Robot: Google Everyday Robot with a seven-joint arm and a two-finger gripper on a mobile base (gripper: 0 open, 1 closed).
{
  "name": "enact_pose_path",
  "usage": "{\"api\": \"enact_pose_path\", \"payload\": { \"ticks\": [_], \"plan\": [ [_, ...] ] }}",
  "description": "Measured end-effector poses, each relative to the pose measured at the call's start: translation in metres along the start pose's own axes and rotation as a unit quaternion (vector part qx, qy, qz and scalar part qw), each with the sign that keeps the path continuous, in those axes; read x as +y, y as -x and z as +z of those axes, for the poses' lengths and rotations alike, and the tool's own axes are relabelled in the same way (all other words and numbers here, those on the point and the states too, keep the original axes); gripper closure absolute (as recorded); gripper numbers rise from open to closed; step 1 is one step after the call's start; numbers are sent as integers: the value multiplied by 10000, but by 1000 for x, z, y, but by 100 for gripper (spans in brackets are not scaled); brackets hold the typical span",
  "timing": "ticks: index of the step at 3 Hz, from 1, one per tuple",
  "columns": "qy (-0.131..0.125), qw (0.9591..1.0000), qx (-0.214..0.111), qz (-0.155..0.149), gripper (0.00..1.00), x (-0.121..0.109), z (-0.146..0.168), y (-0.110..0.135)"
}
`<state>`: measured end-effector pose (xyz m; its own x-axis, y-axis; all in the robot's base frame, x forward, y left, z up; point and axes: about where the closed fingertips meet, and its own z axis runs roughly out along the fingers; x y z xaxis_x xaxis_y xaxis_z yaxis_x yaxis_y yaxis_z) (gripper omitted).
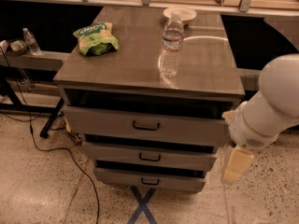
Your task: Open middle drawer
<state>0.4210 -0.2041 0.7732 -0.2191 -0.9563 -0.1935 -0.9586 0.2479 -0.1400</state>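
The grey cabinet [205, 64] has three stacked drawers. The middle drawer [187, 158] is the second front, flat grey with a small dark loop handle [149, 157]. A dark gap shows above it, and it stands out slightly less than the top drawer [103, 121]. The lowest drawer [121, 177] sits beneath. My gripper [236, 165] hangs from the white arm [273, 106] at the cabinet's right side, level with the middle drawer's right end and apart from the handle.
On the cabinet top stand a clear water bottle [172, 43], a green snack bag [96, 37] and a white plate [180, 14]. A small bottle [32, 41] is on the left shelf. A black cable [70, 164] and a blue tape cross [142, 205] lie on the floor.
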Motion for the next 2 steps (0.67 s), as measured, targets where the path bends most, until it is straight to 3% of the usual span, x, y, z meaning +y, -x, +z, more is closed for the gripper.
{"api": "enact_pose_path", "payload": {
  "ticks": [1,2],
  "plan": [
    [368,9993,91,49,0,32,72,-14],
    [366,9993,91,48,0,31,72,-14]
  ]
}}
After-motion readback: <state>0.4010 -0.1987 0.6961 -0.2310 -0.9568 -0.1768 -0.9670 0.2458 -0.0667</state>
